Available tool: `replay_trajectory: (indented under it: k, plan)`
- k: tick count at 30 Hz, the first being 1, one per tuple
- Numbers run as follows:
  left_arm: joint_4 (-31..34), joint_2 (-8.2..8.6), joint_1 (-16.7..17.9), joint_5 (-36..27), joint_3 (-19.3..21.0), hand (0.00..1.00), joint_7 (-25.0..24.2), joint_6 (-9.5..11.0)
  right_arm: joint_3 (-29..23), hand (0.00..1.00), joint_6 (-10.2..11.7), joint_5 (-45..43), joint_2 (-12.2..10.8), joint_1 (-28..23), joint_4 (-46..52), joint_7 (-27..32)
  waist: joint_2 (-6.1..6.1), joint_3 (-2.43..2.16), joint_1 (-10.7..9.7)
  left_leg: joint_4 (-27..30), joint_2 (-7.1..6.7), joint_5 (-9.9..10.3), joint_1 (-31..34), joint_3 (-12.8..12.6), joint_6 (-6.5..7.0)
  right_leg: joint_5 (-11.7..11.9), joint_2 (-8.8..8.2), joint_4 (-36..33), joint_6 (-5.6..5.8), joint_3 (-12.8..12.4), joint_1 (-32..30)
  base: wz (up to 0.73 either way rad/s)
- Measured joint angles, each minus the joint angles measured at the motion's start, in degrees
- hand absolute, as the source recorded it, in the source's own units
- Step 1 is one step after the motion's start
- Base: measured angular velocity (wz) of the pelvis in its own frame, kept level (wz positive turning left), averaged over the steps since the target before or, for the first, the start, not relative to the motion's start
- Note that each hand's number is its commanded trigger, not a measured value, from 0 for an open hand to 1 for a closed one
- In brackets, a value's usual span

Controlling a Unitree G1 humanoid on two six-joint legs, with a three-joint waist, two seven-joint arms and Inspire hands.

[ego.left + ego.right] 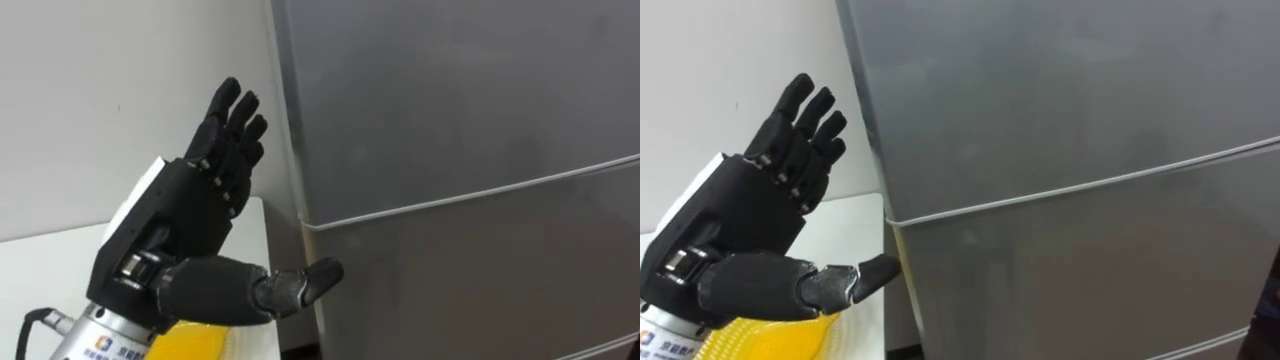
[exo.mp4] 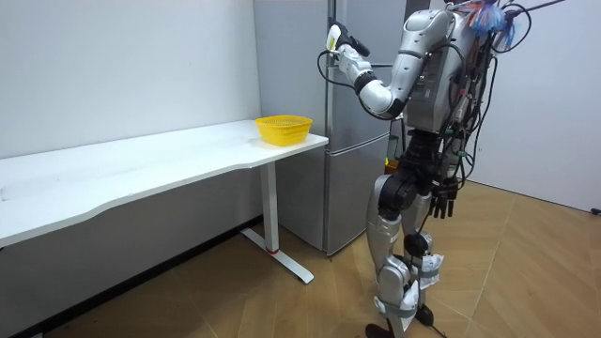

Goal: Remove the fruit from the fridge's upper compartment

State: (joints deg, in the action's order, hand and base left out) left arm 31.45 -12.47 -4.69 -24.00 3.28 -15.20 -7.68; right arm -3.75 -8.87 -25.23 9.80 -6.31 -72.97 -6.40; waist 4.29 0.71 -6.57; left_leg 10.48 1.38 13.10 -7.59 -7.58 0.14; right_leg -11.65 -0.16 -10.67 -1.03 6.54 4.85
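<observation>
- The robot stands right in front of the grey fridge (image 2: 352, 122), close enough to reach its doors; the white table (image 2: 141, 164) runs off on its left side.
- The left hand (image 1: 190, 215) is up high beside the left edge of the upper door (image 1: 450, 90); it is spread wide and holds nothing; I think it is up there to catch the door's edge and pull.
- Its thumb sticks out toward the fridge corner, just under the line where the upper door meets the lower door (image 1: 480, 290); I cannot tell if it touches the metal.
- The right hand (image 2: 443, 199) hangs down by the robot's leg with loose fingers and nothing in it; it has no job right now.
- The upper door is closed, so the thing to fetch is hidden behind it; what it is cannot be seen.
- A yellow basket (image 2: 284, 129) sits on the end of the table next to the fridge; it may be a spot to drop the thing in, but that is only a guess.
- I see no handle on the door; so the fingers will likely need to hook round its side edge; the smooth metal could let them slip.
</observation>
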Motion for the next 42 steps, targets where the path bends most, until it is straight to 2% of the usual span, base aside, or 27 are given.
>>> replay_trajectory:
  k: [11,18,28,42]
  plan:
    - [-1.92,-0.03,-0.92,-0.01,-0.1,0.0,0.11,0.0,0.08,0.0,0.02,-0.04,-0.02,-0.01,0.02,-0.3,-0.33,-0.09,-0.39,-0.12,0.02,0.0,-0.19,-0.21,0.0,0.03,0.0,-0.17,-0.05,-0.01,0.14,0.0]
    - [-4.04,-0.04,-2.21,0.0,-0.1,0.0,1.14,0.0,0.07,0.0,-0.02,-0.05,-0.05,-0.08,-0.08,-0.64,-1.19,-0.16,-0.82,-0.41,0.02,0.0,-0.63,-0.41,0.0,0.03,0.08,-0.14,-0.05,-0.37,0.26,-0.02]
    - [-4.04,-0.04,-2.21,0.01,-0.1,0.0,1.09,0.0,0.06,0.0,-0.03,-0.05,-0.06,-0.12,-0.1,-0.76,-0.97,-0.32,-0.87,-0.79,0.09,0.0,-1.44,-1.56,0.0,0.05,0.28,-0.18,-0.06,-1.57,0.23,-0.06]
    - [-4.09,-0.04,-2.23,-0.01,-0.49,0.0,1.15,-0.01,0.13,0.0,-0.03,-0.06,-0.04,0.22,-0.64,-0.7,-0.91,-0.33,-1.25,-0.87,0.11,0.0,-1.86,-1.71,0.0,0.07,0.26,-0.09,-0.08,-1.64,0.85,0.0]
